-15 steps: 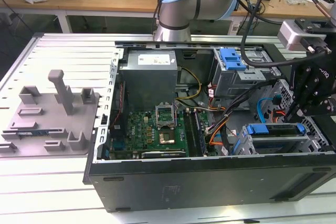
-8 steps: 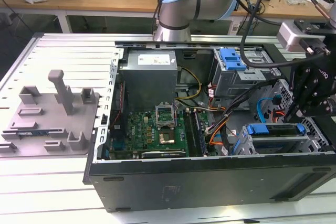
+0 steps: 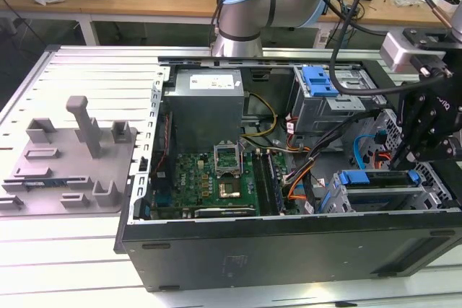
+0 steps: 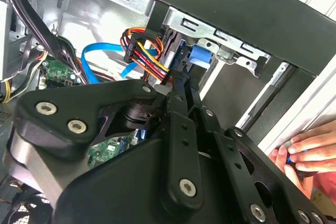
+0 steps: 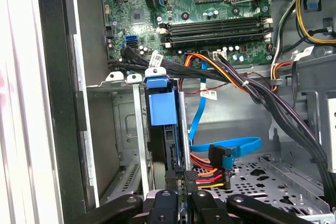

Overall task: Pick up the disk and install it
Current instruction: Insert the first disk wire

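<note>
Down at four o'clock of the open case, disk standing on edge in its bay, end effector clenched on its rear edge; rigid, weighty, shock-sensitive, best held by the carrier's sides

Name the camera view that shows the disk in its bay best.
The first wrist view: the disk stands edge-on in the bay, blue carrier tab facing the camera. The second wrist view shows only its blue tab behind the claw. The exterior view shows its blue top edge.

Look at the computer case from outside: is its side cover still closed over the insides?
No, the computer case lies open in the exterior view, with the green motherboard and its cables plainly showing inside.
</note>
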